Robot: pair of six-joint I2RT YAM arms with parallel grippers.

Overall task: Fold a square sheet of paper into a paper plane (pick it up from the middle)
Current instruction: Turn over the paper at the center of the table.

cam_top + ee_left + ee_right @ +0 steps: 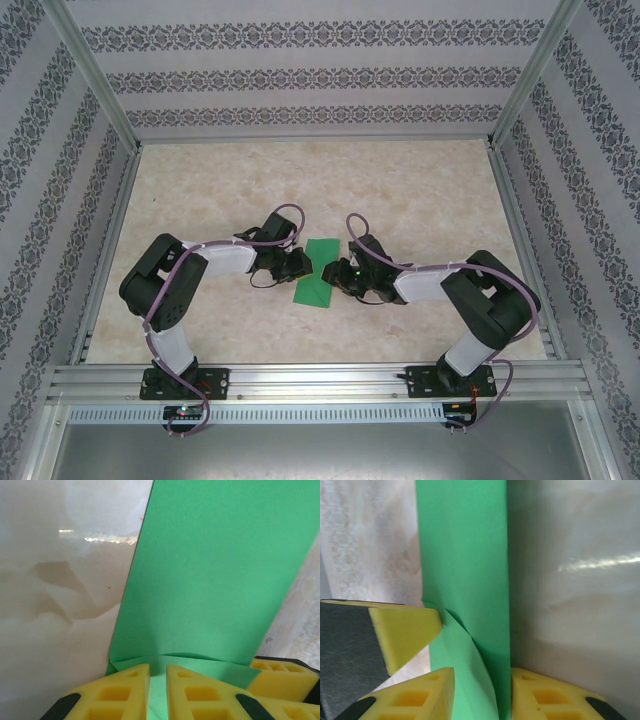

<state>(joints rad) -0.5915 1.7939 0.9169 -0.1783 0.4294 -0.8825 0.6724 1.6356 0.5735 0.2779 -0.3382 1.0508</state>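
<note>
From above, you're seeing the green paper (320, 272) lying mid-frame on the table (420, 190), with bare room around it and both arms bending inward.

Left wrist: the left gripper (157, 672) is part open over the paper's near edge at bottom centre.

Right wrist: the right gripper (482, 677) is straddling a raised fold, and you can't tell whether it is pinching.

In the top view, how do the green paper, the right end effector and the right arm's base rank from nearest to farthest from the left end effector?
Measured from the left end effector:
1. green paper, directly at its right, between the two arms.
2. right end effector, on the paper's other side.
3. right arm's base, at the near edge, far right.
</note>
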